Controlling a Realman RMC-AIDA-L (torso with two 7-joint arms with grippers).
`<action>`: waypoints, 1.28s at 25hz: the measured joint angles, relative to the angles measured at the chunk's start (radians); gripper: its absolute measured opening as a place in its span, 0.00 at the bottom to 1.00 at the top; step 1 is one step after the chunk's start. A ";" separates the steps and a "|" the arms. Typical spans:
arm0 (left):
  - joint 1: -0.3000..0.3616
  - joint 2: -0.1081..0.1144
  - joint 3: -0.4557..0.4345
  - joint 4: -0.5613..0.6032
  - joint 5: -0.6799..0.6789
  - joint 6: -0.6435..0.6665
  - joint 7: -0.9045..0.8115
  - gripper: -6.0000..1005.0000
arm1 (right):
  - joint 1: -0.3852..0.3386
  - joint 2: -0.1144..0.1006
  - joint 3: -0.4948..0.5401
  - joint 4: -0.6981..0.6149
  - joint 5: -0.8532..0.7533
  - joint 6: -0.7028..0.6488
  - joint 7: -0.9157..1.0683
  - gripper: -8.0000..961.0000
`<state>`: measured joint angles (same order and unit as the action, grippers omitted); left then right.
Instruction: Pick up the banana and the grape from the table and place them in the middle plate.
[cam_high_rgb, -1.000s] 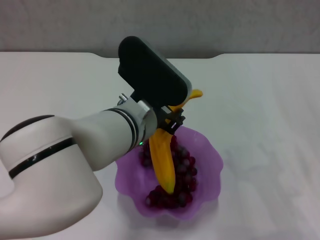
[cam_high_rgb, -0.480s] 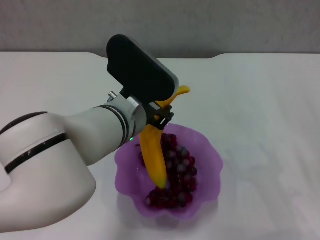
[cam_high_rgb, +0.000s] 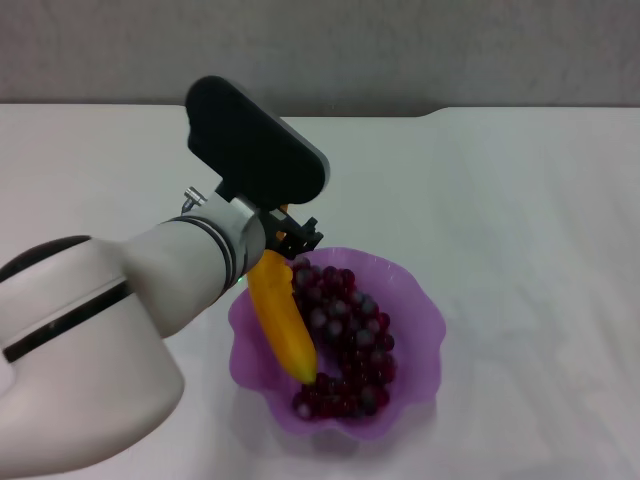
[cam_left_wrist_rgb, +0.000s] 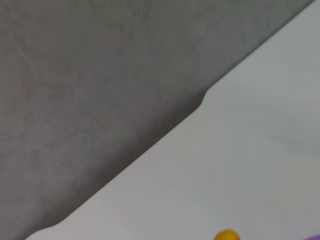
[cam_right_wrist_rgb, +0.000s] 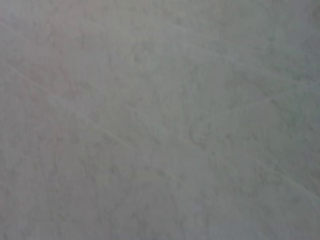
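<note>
The yellow-orange banana (cam_high_rgb: 281, 322) slants down into the purple scalloped middle plate (cam_high_rgb: 428, 322), along its left side. Its lower tip touches the bunch of dark red-purple grapes (cam_high_rgb: 347, 338) that lies in the plate. My left gripper (cam_high_rgb: 291, 238) is over the plate's far left rim, opening at the banana's upper end. The arm hides the stem. In the left wrist view a yellow banana end (cam_left_wrist_rgb: 226, 235) and a sliver of the plate (cam_left_wrist_rgb: 315, 237) show. The right gripper is out of view.
The white table (cam_high_rgb: 520, 200) spreads around the plate, with its notched far edge (cam_left_wrist_rgb: 202, 100) against a grey wall. My bulky left arm (cam_high_rgb: 120, 320) covers the near left of the table. The right wrist view shows only a plain grey surface.
My left gripper has moved left and a little down with the banana. The banana now lies lower along the plate's left side, and its stem is hidden.
</note>
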<state>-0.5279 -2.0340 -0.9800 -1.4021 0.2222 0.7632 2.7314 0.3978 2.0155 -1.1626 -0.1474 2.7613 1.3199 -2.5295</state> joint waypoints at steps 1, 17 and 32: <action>0.010 0.001 -0.002 -0.014 0.003 -0.004 -0.005 0.79 | 0.000 0.000 0.000 0.000 0.000 0.000 0.000 0.92; 0.297 0.010 -0.143 -0.289 0.067 -0.305 -0.015 0.88 | 0.001 -0.002 0.002 0.011 0.000 -0.009 -0.010 0.92; 0.398 0.011 -0.454 -0.121 -0.118 -0.686 -0.009 0.88 | 0.036 -0.006 0.070 0.002 0.000 -0.096 -0.139 0.92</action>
<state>-0.1295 -2.0234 -1.4344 -1.5229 0.1038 0.0772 2.7228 0.4336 2.0096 -1.0929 -0.1456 2.7611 1.2240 -2.6683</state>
